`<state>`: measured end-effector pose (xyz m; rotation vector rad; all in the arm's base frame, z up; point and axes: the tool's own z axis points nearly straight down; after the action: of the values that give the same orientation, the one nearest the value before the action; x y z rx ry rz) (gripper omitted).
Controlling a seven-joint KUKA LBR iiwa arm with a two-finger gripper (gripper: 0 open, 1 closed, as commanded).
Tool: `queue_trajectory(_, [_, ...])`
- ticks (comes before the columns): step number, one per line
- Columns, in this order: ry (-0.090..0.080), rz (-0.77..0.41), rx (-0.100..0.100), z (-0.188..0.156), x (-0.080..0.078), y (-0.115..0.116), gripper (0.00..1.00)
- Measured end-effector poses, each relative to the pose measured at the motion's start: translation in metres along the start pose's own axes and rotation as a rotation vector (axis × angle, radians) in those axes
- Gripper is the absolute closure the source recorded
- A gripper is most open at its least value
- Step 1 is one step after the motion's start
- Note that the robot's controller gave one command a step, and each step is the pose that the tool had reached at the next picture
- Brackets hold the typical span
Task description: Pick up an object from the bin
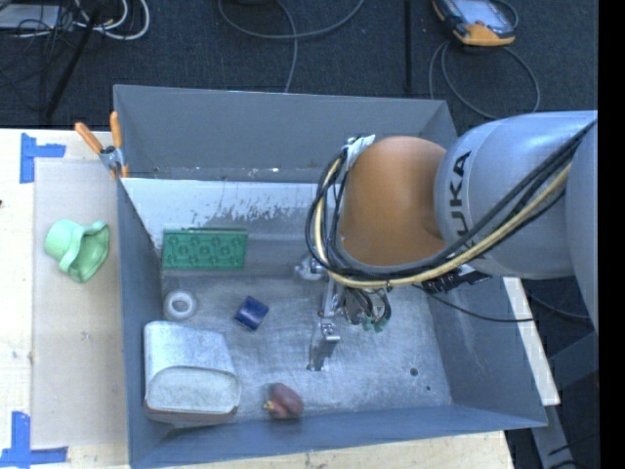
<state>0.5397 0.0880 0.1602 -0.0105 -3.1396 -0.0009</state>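
Right now the gripper (321,352) hangs low over the bare middle of the bin (415,360) — I cannot tell if it is open or closed — with a little blue block (251,313) near it on the view's left and a small brown lump (284,401) by the front wall.

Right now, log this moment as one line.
claw: above bin floor, centre | nearest: blue block, reddish-brown lump | pick: pending

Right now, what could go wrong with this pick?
1. The tool hangs over bare bin floor; going down here likely grabs nothing or hits metal.
2. The blue block and brown lump lie off to its side, both small; a sideways move could nudge them away.
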Motion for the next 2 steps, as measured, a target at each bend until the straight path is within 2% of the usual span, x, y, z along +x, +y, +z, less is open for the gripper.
queue_trajectory(1, [-0.005, -0.035, -0.002, 0.039, -0.074, 0.067, 0.00])
queue_trajectory(2, [0.000, 0.152, 0.000, 0.086, -0.051, 0.052, 0.00])
